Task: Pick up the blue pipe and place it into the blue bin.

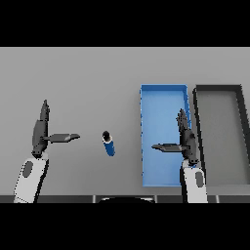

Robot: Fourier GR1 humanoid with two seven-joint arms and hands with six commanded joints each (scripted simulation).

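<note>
Blue pipe (108,143) transfer has not begun, in our judgement: nothing is grasped and the bin holds nothing visible. Our left hand (41,132) hangs released, fingers straight toward 12 o'clock and thumb toward 3 o'clock, apart from the pipe. Our right hand (185,140) is likewise released, thumb toward 9 o'clock, and shows over the right edge of the blue bin (161,95). The pipe lies on the grey table (73,78) at 3 o'clock from the left hand, between that hand and the bin. At 3 o'clock from the bin stands a dark bin (219,89). We judge that reach, grasp, lift, carry and release all remain.
</note>
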